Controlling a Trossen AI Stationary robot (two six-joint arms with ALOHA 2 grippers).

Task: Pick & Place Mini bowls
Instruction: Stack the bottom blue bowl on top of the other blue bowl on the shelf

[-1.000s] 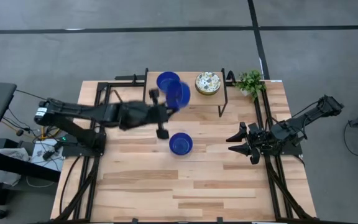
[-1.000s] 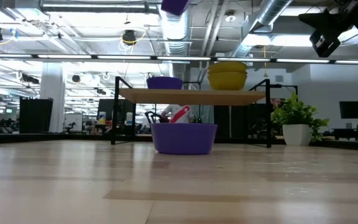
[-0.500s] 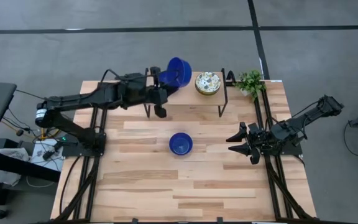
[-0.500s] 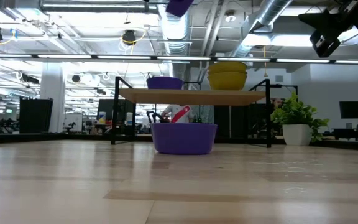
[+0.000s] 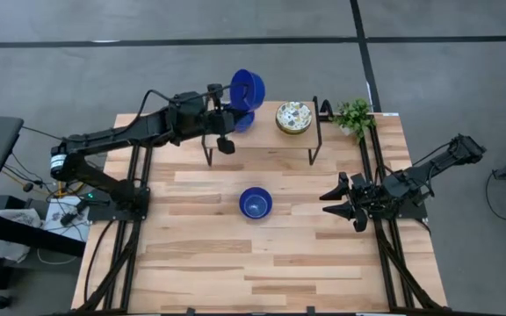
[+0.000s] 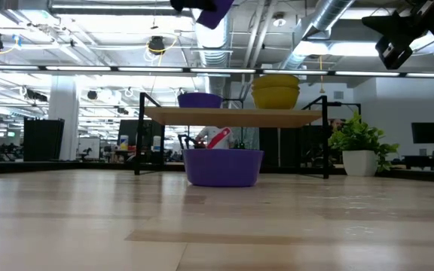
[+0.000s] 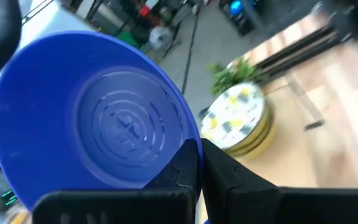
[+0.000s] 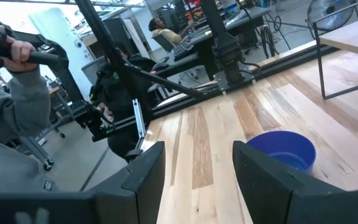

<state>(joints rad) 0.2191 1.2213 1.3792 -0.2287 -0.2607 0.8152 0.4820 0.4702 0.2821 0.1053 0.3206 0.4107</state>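
One glossy blue mini bowl (image 5: 255,203) sits nearest me on the pale wooden table (image 5: 262,263), just below the centre of the high view and well apart from both arms; I judge it the next one to collect. My right gripper (image 5: 339,199) waits at the right edge of the table with its fingers spread and nothing between them, out of the way of the working arm. Farther back, near the top centre, my left gripper (image 5: 228,104) is clamped on the rim of a second glossy blue bowl (image 5: 248,89), tipped on edge. It hangs over the small wooden shelf (image 5: 266,141), above a blue bowl (image 5: 241,121) already resting there, so I read this as stacking. Beside it on the shelf stand the cream floral bowls (image 5: 293,118). Beyond, at the top right corner, sits a small green potted plant (image 5: 353,114).
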